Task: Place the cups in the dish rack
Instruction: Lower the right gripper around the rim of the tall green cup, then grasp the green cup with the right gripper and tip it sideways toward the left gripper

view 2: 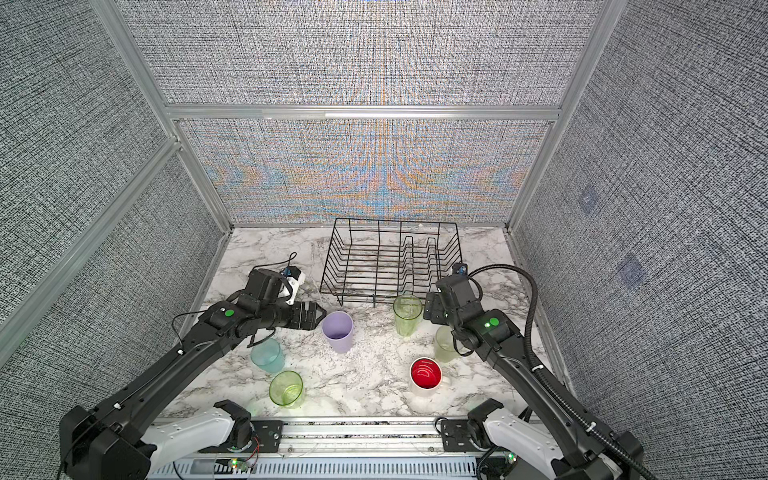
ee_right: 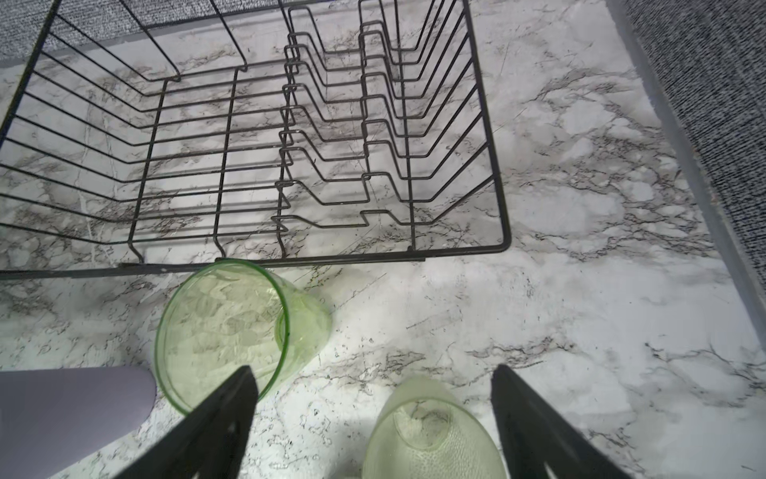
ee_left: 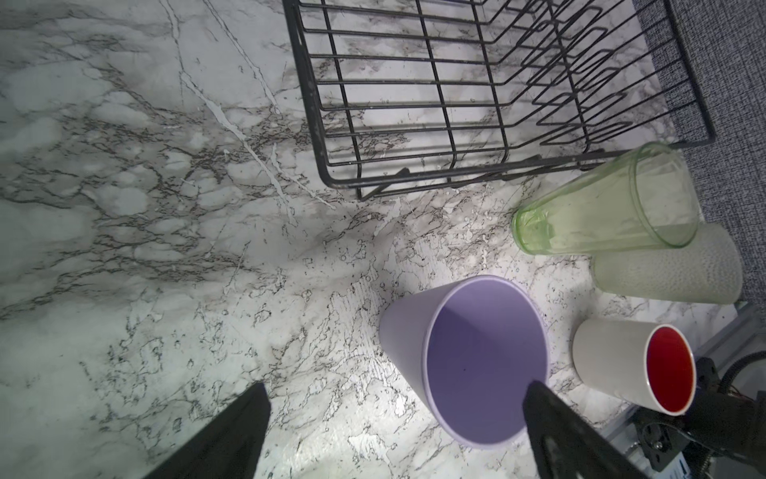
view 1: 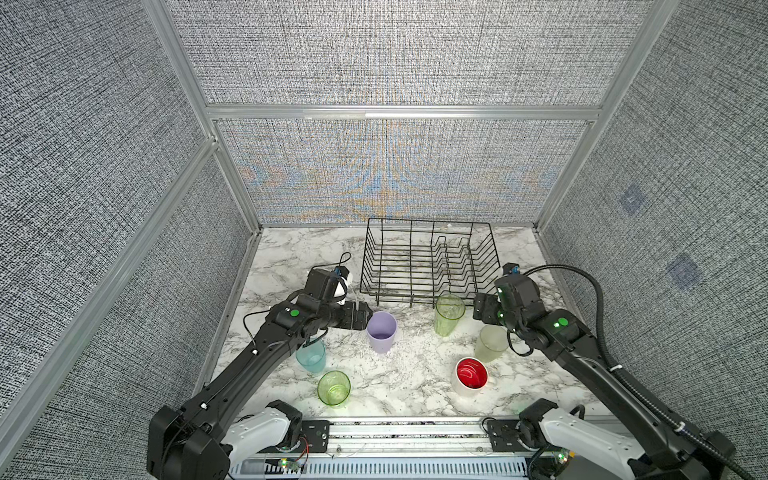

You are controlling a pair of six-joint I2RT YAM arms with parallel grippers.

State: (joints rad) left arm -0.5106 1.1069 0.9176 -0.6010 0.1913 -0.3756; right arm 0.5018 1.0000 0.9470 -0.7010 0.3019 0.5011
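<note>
Black wire dish rack (ee_right: 456, 250) sits at the far edge of a marble-patterned desk (view 1: 415, 374). Six cups stand upright in front of it: a tall green cup (view 1: 449, 314) just beside the rack, a lilac cup (view 1: 381, 331) at the middle, a frosted cup (view 1: 490, 344) and a white cup (view 1: 471, 376) with red inside toward the right edge, a light blue cup (view 1: 311, 357) and a short green cup (view 1: 333, 387) toward the near left corner. The left claw (ee_left: 393, 404) is spread wide at the lilac cup's rim. The right claw (ee_right: 371, 373) is spread wide above the frosted cup.
</note>
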